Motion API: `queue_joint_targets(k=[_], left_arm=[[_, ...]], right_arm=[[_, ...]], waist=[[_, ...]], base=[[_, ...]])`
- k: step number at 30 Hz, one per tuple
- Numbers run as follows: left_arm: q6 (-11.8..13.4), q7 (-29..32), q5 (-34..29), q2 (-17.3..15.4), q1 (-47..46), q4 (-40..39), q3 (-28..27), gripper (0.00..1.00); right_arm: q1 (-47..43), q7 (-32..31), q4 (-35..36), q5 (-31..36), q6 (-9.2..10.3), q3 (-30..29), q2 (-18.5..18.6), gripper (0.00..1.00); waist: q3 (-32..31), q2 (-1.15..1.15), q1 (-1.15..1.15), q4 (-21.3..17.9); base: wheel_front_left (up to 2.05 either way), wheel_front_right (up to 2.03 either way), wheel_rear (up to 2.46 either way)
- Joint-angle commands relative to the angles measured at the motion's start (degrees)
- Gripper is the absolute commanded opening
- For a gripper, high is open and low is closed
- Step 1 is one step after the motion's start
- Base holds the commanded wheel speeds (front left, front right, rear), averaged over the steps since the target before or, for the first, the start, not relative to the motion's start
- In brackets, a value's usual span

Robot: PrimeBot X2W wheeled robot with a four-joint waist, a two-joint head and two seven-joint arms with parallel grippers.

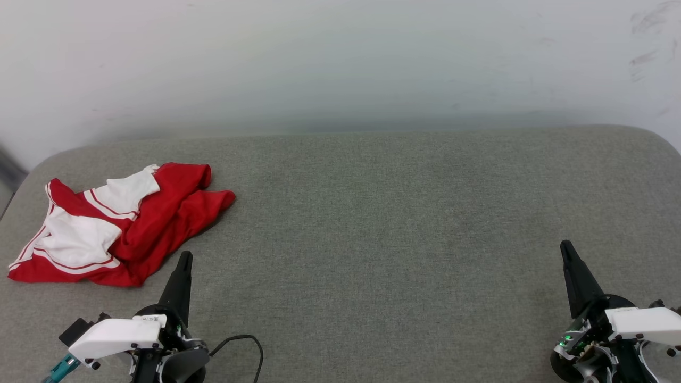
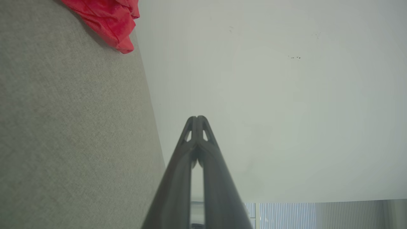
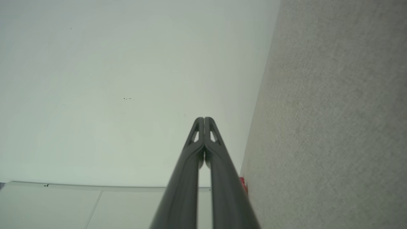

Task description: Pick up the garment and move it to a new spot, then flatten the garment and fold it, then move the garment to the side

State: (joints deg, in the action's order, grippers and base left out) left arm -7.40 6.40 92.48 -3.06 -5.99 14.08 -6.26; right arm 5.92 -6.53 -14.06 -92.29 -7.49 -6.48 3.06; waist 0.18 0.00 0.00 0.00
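Waiting nearest: left gripper, fingers pressed together, holding nothing, pointing forward and leaning slightly right above the cushion.
Right gripper: likewise pressed together and bare, low at the far right, leaning slightly left.
Garment: crumpled red-and-white heap on the cushion's left end, just ahead and left of the left fingertips, not touching.
Long axis: slanting from the near-left striped hem to the far-right red corner.
Nearer arm: left by far; right well apart across bare cushion.
Likely need: spreading the left fingers, then swinging forward-left onto the nearest red fold.
Beyond: pale wall.
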Motion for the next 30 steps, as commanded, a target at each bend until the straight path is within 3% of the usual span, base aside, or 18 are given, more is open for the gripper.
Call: queue_joint_targets(k=[1,30], left_arm=[[-0.2,0.1,-0.2,0.0,-0.5,0.0,-0.2,0.0],[-0.2,0.3,-0.3,0.1,-0.5,0.0,-0.3,0.0]], right_arm=[[0.6,-0.2,-0.1,0.0,0.0,-0.1,-0.2,0.0],[0.6,-0.1,-0.1,0.0,0.0,-0.1,-0.2,0.0]], waist=[[0.0,0.0,0.0,0.0],[0.0,0.0,0.0,0.0]], base=[[0.0,0.0,0.0],[0.0,0.0,0.0]])
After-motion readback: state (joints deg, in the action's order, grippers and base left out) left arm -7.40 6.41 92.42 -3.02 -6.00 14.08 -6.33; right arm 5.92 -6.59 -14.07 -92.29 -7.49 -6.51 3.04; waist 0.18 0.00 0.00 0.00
